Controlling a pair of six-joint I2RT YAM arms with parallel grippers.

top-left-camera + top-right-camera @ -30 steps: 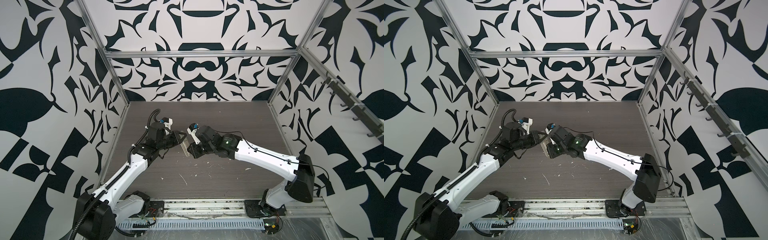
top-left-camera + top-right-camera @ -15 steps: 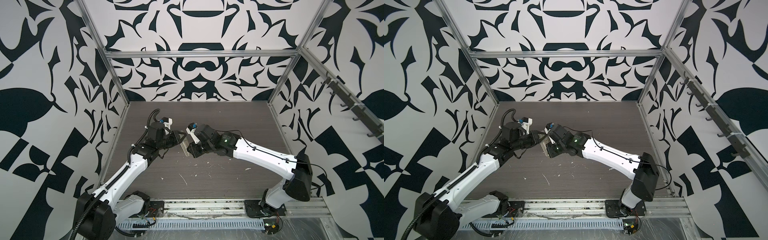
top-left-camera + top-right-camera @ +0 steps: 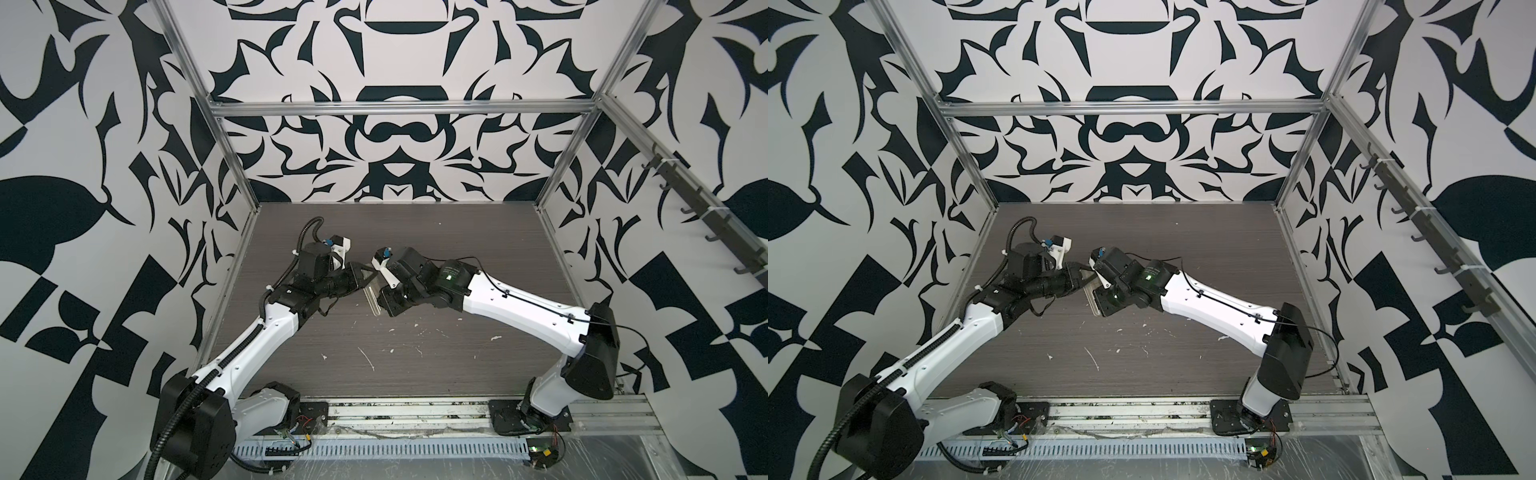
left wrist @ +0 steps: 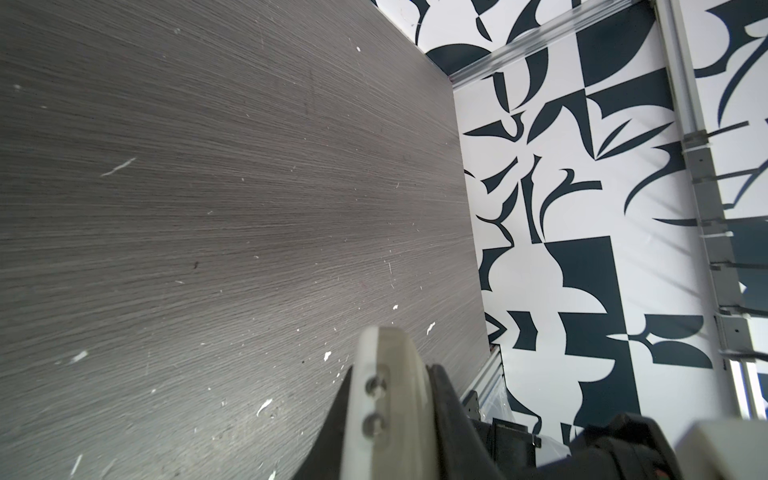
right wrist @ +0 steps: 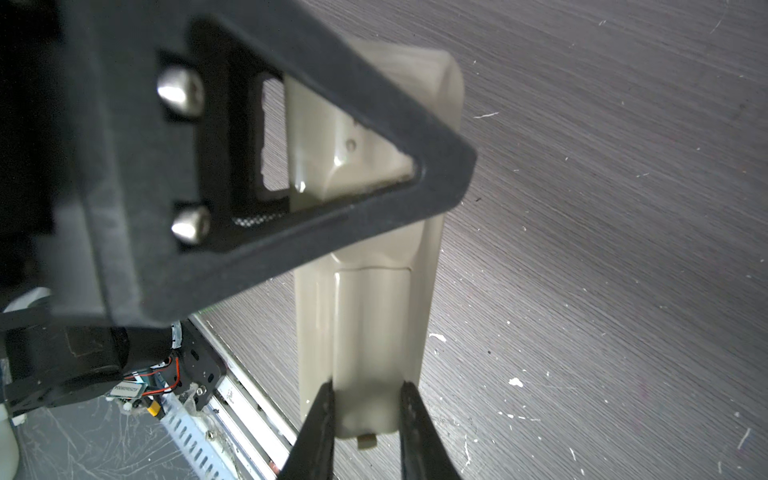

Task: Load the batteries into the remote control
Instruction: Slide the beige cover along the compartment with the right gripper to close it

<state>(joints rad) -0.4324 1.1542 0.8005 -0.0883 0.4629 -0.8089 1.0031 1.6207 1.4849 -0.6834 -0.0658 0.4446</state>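
- Holding the remote control [image 5: 374, 332] up in the air over the tabletop [image 3: 457, 374], pale back side toward the right wrist camera, likely to get at the battery spot.
- Pinched at one end by the right jaws, one on each side of the raised back part.
- Squeezed shut on the other part by the left jaws; two grips probably to stop any twisting.
- Looks like a closed lid on the back, so opening it probably comes first.
- No sign of the batteries anywhere.
- Showing in both top views as a pale strip between the left arm [image 3: 266, 332] and the right arm [image 3: 519, 307].
- Compared with a second ago: same grips, same spot for the remote control, left arm about the same, right arm leaned in a little.
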